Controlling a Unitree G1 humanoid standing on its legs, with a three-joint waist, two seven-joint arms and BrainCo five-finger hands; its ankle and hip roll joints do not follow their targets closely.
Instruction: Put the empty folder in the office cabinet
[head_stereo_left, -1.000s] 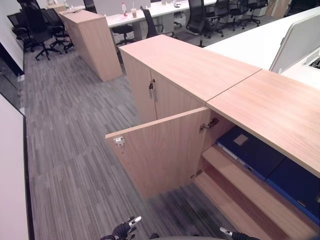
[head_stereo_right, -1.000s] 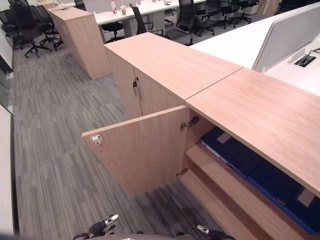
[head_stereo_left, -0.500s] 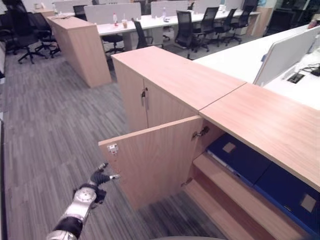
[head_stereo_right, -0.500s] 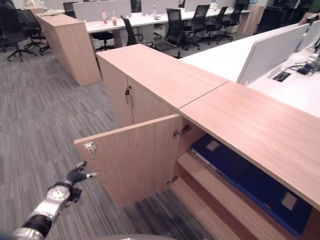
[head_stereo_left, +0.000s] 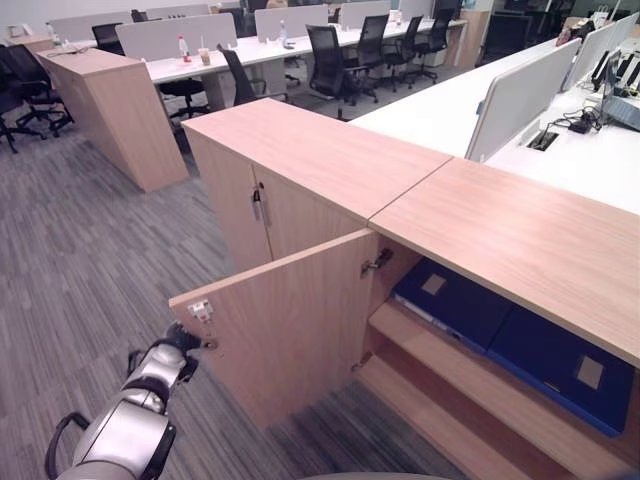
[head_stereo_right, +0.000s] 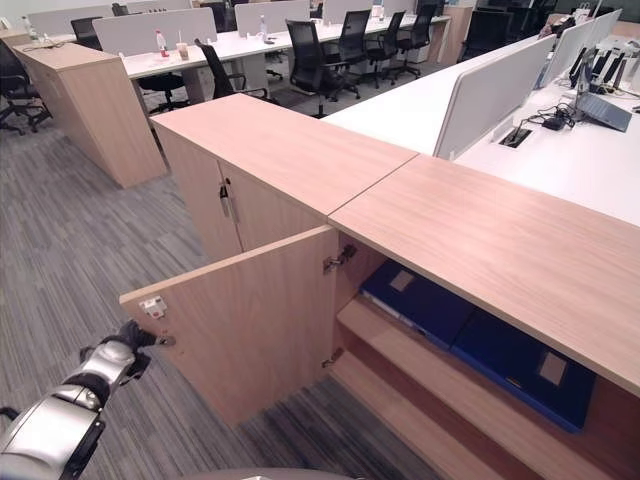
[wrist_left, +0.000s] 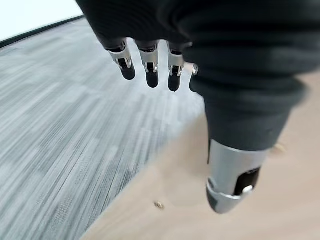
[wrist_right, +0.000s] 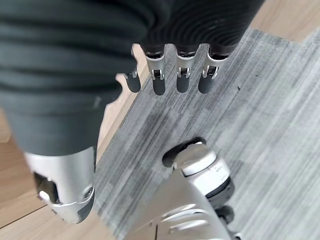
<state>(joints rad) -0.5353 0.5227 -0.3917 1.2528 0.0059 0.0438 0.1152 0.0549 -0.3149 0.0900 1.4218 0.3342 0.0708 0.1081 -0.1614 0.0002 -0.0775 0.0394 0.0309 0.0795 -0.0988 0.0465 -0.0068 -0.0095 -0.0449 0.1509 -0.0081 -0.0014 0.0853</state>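
Folders (head_stereo_left: 455, 300) lie shelved, well apart from left hand (head_stereo_left: 178, 340).

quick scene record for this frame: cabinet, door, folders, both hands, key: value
cabinet: low wooden office cabinet, one door open
door: swung out toward the robot, about half open
folders: two blue folders lying flat side by side on the upper shelf inside
lower shelf: bare wood where visible
left robot hand: at the free edge of the open door, fingers straight, holding nothing
right robot hand: fingers straight, over carpet, holding nothing
neighbouring cabinet: doors closed
task state: folders are inside, door not yet closed
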